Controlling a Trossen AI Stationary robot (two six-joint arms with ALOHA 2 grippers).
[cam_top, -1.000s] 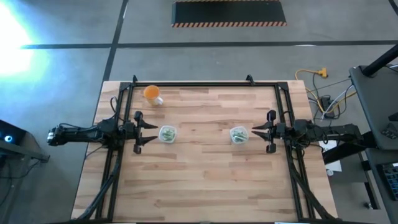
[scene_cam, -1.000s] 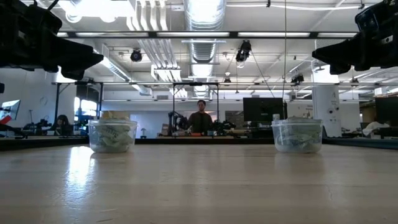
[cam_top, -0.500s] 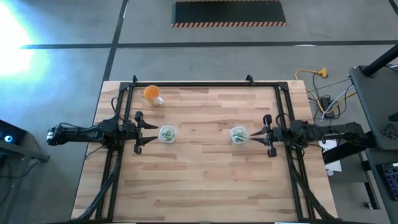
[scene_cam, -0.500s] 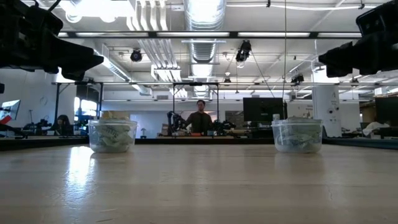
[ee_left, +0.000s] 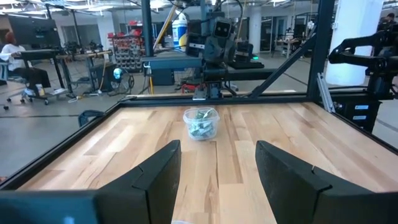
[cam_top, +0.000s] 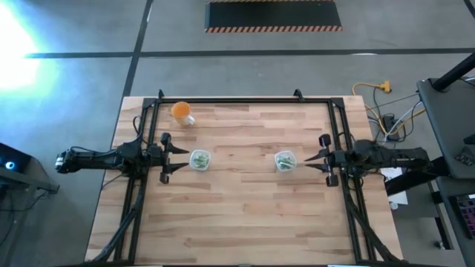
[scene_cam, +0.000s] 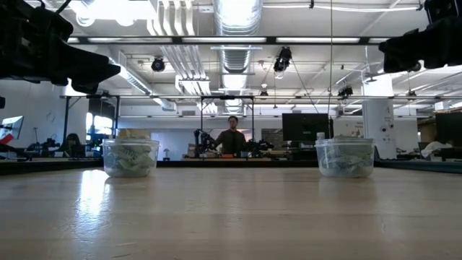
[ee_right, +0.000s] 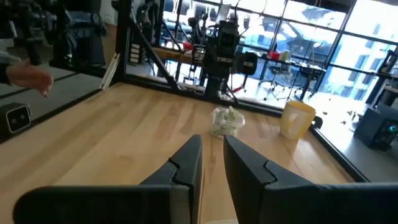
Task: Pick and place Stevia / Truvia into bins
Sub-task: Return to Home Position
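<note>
Sachets [cam_top: 199,159] sit in both bins [cam_top: 285,161]; light, floppy paper, so pinch an edge. Left gripper [cam_top: 176,159] half open, right gripper [cam_top: 312,159] nearly closed, both empty.

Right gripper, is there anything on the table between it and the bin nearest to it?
Nothing visible. In the high view only bare wood lies between the right gripper and the nearest bin, which already holds sachets.
</note>
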